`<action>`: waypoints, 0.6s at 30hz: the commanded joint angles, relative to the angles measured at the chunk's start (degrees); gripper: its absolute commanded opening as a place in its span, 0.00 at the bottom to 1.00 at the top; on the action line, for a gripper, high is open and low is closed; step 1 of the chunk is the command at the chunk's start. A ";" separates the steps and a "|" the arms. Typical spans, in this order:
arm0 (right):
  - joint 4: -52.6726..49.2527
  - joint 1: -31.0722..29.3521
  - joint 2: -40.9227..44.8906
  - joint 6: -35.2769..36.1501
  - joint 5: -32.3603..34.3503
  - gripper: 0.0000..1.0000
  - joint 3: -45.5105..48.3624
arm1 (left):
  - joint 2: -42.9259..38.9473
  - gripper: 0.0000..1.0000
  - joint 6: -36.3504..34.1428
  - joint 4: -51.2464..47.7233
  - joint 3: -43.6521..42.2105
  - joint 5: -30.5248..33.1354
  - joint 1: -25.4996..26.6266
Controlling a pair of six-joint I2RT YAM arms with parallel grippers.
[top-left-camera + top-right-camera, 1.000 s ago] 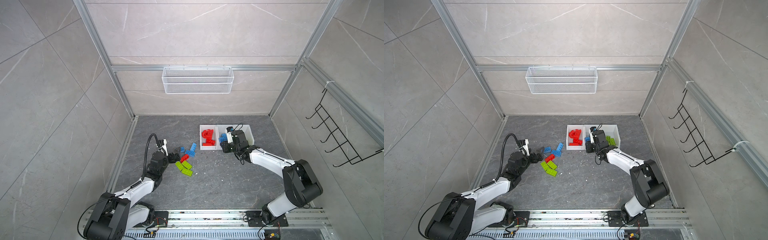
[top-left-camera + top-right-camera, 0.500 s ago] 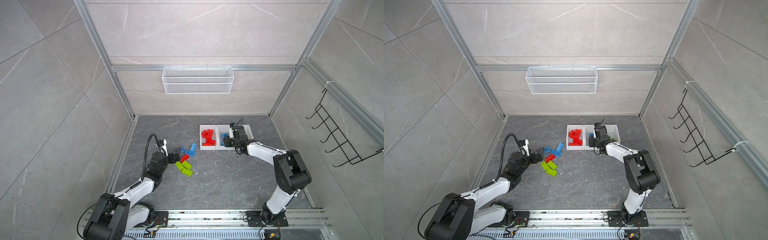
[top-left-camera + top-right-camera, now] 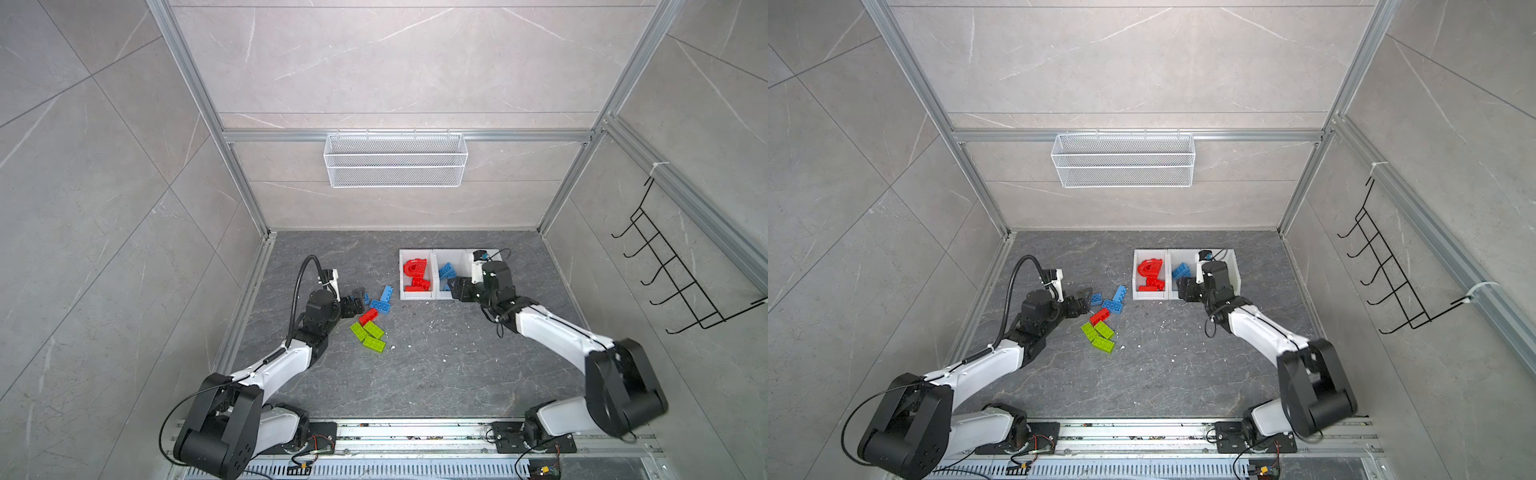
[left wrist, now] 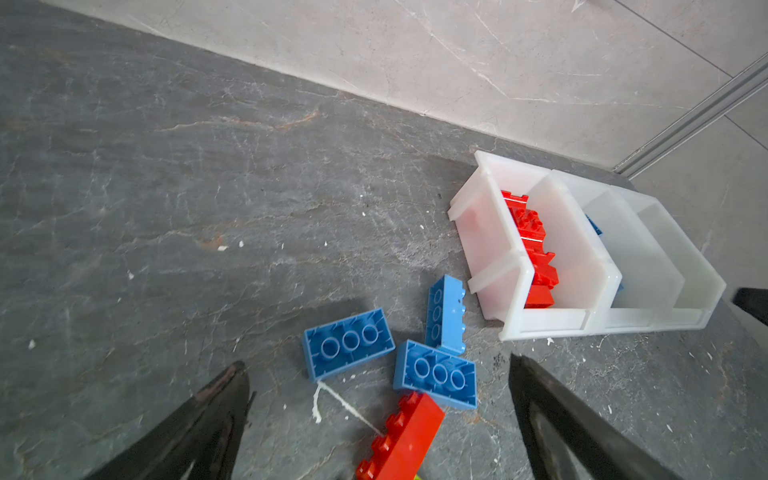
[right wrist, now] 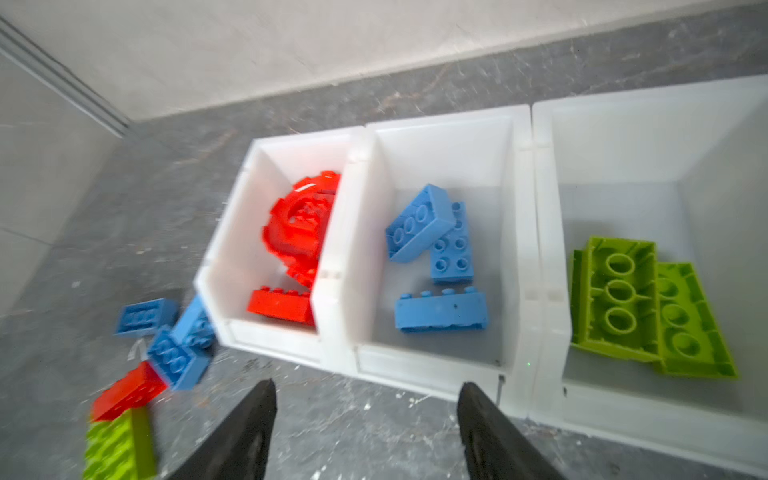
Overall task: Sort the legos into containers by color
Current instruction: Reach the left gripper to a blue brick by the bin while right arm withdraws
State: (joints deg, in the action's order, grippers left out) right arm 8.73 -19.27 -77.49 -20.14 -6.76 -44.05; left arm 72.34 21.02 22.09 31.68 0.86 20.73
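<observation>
Hovering just before the containers [image 5: 524,232], our right end effector [image 5: 366,384] stands released, empty; our left end effector [image 4: 376,361], also released, faces loose legos [image 3: 380,306] on the counter [image 3: 415,374] left of them.

This is a robotics lab test cell: an aluminium frame [image 3: 291,136] holds pale tile-look wall panels [image 3: 395,62] around a dark stone-look floor [image 3: 436,365], a left arm [image 3: 282,365] and a right arm [image 3: 557,332] stand bolted to a rail [image 3: 415,432] at the near edge, a wire mesh basket [image 3: 395,166] hangs on the far wall and a black hook rack [image 3: 681,267] on the right.
</observation>
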 commanded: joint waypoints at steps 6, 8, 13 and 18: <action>12.88 -0.16 13.82 -3.97 -3.14 0.72 11.92 | 10.50 0.95 -11.37 -26.59 23.10 -2.03 3.71; 14.13 -0.13 14.85 -4.20 -2.21 0.72 13.23 | 15.23 0.94 -15.12 -32.86 29.63 -0.96 5.58; 13.46 -0.16 17.34 -3.71 -2.43 0.72 13.57 | 25.47 0.90 -21.66 -42.63 40.22 0.18 6.98; 14.47 -0.15 17.85 -3.94 -1.32 0.72 14.79 | 31.79 0.87 -25.75 -45.64 44.44 -3.49 7.52</action>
State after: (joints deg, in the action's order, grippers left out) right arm 21.32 -19.27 -60.07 -23.40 -8.99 -30.33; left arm 102.43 0.80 -17.47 73.73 -0.47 28.14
